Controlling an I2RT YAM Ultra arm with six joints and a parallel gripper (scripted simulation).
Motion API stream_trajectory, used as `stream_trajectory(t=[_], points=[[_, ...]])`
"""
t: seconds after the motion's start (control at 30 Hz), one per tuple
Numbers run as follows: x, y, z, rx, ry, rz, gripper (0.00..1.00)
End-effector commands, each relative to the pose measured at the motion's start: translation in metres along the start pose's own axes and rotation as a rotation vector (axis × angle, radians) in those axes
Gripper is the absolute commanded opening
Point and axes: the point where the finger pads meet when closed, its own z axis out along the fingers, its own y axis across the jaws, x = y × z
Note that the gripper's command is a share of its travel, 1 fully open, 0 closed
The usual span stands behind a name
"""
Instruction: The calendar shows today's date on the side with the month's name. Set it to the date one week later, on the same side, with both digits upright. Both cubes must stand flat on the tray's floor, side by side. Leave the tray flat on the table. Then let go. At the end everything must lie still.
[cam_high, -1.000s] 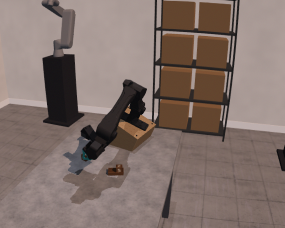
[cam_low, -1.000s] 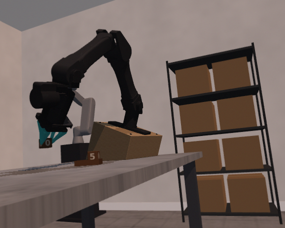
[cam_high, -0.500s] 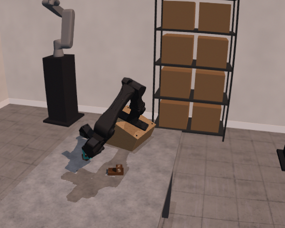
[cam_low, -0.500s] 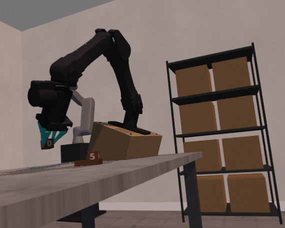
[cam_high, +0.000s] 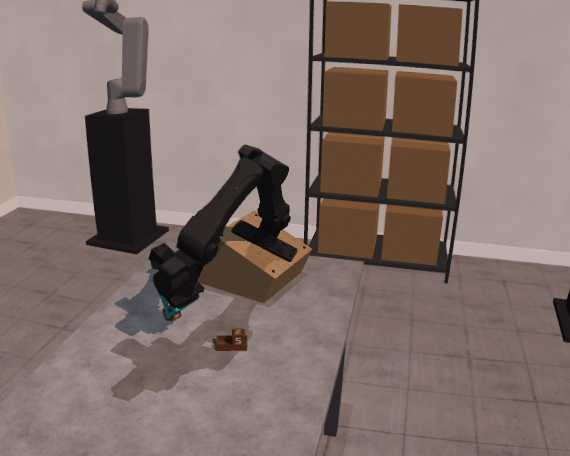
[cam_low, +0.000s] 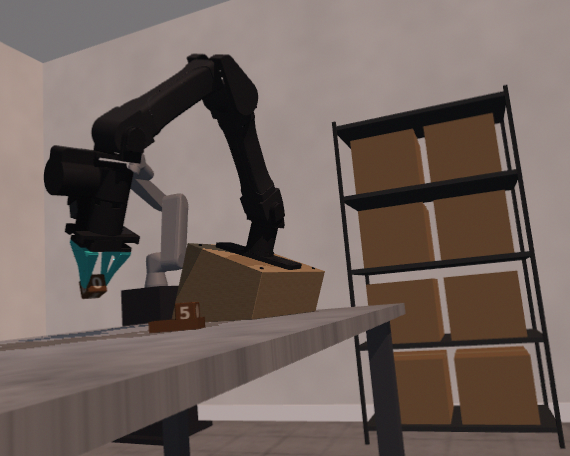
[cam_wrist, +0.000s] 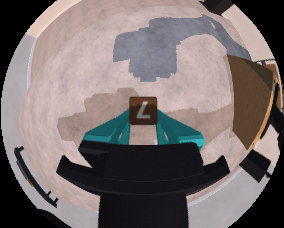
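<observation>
Above the tabletop (cam_high: 165, 400) (cam_low: 250, 360) (cam_wrist: 65, 75), part-closed fingers (cam_high: 175, 306) (cam_low: 95, 272) grip one cube (cam_high: 174, 316) (cam_low: 94, 286) (cam_wrist: 143, 111), probably to turn its digit.

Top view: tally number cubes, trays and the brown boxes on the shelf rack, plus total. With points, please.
Number cubes: 2 (one held cube (cam_high: 173, 315) (cam_low: 94, 289) (cam_wrist: 143, 104), one tray cube (cam_high: 238, 340) (cam_low: 185, 312))
Tray (cam_high: 224, 345) (cam_low: 167, 326): 1
Brown boxes (cam_high: 355, 97) (cam_low: 395, 237): 8
Total: 11

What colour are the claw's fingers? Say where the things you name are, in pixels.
Teal fingers (cam_high: 166, 306) (cam_low: 85, 264); the wrist view shows them best.
</observation>
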Motion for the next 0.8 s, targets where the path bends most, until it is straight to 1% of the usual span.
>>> stream_trajectory(t=[0.0, 0.07, 0.13, 0.4, 0.47, 0.67, 0.73, 0.77], points=[[-0.0071, 0.0050, -0.0047, -0.017, 0.095, 0.009, 0.27], [-0.0077, 0.0052, -0.0051, -0.020, 0.155, 0.008, 0.27], [-0.0081, 0.0055, -0.0058, -0.023, 0.194, 0.008, 0.27], [-0.0084, 0.0055, -0.0057, -0.023, 0.224, 0.007, 0.27], [-0.0085, 0.0052, -0.0049, -0.020, 0.264, 0.006, 0.27], [-0.0102, 0.0054, -0.0047, -0.023, 0.438, 0.004, 0.27], [-0.0106, 0.0056, -0.0051, -0.025, 0.465, 0.004, 0.27], [-0.0106, 0.0056, -0.0051, -0.025, 0.465, 0.004, 0.27]])
